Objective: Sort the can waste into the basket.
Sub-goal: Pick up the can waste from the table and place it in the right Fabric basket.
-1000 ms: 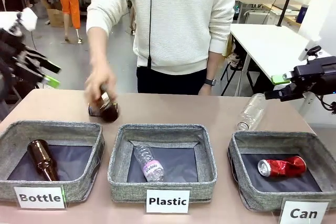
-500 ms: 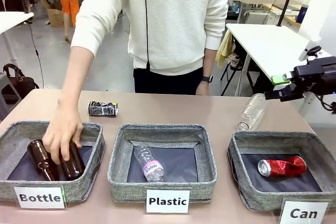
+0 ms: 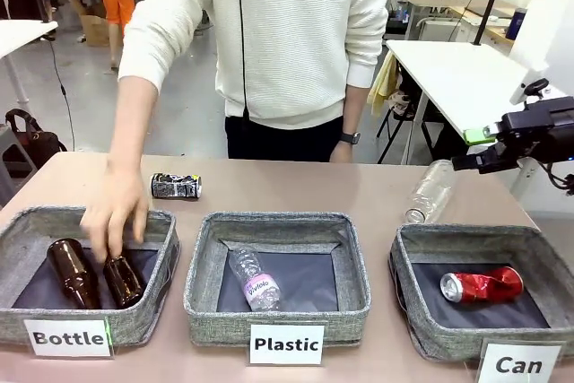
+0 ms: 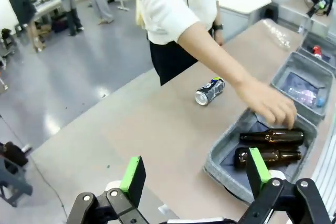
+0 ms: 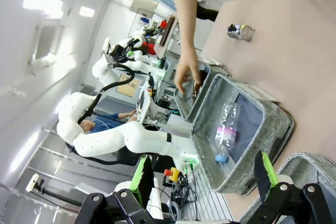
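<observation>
A crushed black-and-white can [image 3: 176,187] lies on its side on the table behind the "Bottle" bin; it also shows as the can [image 4: 209,91] and the can [image 5: 240,31] in the wrist views. The crushed red can [image 3: 482,285] lies inside the grey "Can" basket [image 3: 475,238] at the right. My right gripper [image 3: 465,152] hangs open above and behind that basket, holding nothing; the right wrist view shows its gripper [image 5: 203,174] with pads wide apart. My left gripper [image 4: 195,170] is open and empty, well back from the table's left end.
The person's hand [image 3: 112,213] is in the "Bottle" bin [image 3: 36,221] over two brown bottles [image 3: 124,280]. The "Plastic" bin [image 3: 278,221] holds a clear bottle [image 3: 254,280]. Another clear plastic bottle [image 3: 429,190] lies on the table behind the "Can" basket.
The person carried a second brown bottle from beside the black-and-white can into the "Bottle" bin and has let it go. My left arm has left the front view. The right gripper is unmoved.
</observation>
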`<state>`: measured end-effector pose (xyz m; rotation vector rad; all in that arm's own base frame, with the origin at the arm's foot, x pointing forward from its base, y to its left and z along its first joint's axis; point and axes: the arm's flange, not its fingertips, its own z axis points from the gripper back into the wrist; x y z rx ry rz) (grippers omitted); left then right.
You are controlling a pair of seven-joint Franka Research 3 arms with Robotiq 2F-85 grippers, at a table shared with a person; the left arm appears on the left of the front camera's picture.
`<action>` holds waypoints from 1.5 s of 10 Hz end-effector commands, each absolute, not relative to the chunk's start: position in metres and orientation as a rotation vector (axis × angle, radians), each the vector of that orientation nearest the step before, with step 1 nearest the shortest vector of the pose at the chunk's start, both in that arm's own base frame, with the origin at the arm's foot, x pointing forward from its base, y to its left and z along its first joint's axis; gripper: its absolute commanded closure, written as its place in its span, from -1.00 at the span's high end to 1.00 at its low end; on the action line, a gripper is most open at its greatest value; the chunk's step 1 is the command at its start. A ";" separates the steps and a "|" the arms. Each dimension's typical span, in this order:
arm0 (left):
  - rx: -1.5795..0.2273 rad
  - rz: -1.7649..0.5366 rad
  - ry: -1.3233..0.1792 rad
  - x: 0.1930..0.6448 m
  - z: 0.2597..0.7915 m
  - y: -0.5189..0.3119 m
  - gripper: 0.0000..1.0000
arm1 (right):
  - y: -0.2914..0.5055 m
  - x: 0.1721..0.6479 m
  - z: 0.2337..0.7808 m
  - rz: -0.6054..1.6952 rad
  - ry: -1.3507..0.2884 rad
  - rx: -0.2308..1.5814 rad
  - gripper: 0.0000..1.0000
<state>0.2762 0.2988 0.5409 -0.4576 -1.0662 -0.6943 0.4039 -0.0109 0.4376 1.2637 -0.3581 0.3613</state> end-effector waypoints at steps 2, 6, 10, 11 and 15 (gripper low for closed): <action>-0.465 -0.683 -1.119 0.264 0.528 0.302 1.00 | -0.012 0.405 0.440 0.384 -0.373 1.269 1.00; -0.423 -0.680 -1.134 0.277 0.530 0.292 1.00 | -0.012 0.405 0.440 0.384 -0.373 1.269 1.00; -0.330 -0.987 -0.918 0.372 0.544 0.189 1.00 | -0.012 0.405 0.440 0.384 -0.373 1.269 1.00; -0.295 -1.059 -0.860 0.399 0.542 0.160 1.00 | -0.012 0.405 0.440 0.384 -0.373 1.269 1.00; -0.130 -1.414 -0.656 0.491 0.502 0.032 1.00 | -0.012 0.405 0.440 0.384 -0.373 1.269 1.00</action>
